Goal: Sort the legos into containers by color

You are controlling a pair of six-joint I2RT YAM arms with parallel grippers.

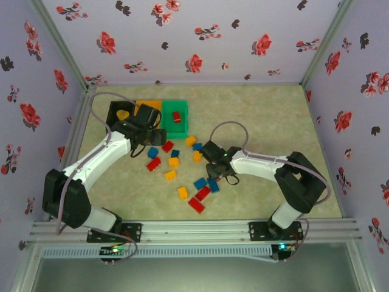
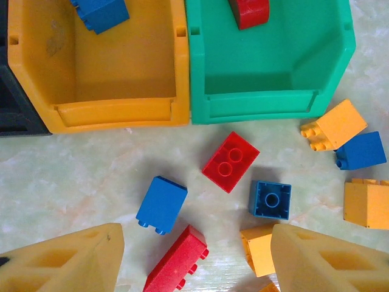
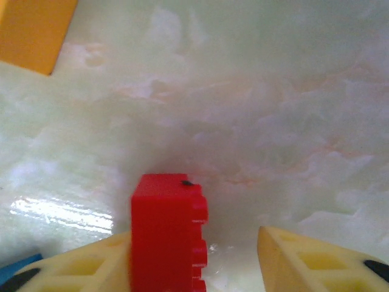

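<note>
My left gripper [image 2: 196, 243] hangs open just in front of the containers, over a red lego [image 2: 179, 263], a blue lego [image 2: 161, 204] and an orange lego [image 2: 261, 248]. The orange-yellow bin [image 2: 118, 112] holds a blue brick [image 2: 100, 12]. Inside the green bin [image 2: 261, 103] lies a red brick [image 2: 248, 11]. The black bin [image 1: 115, 108] holds a yellow piece [image 1: 123, 114]. Low at the table, my right gripper [image 3: 194, 243] is open around a red lego [image 3: 167, 234]. That brick rests against the left finger, with a gap to the right finger [image 3: 304, 261].
Several loose red, blue and orange bricks lie scattered mid-table between the arms [image 1: 182, 176]. An orange brick [image 3: 33, 30] lies at the upper left of the right wrist view. Flowered walls enclose the table [image 1: 273, 121] on three sides.
</note>
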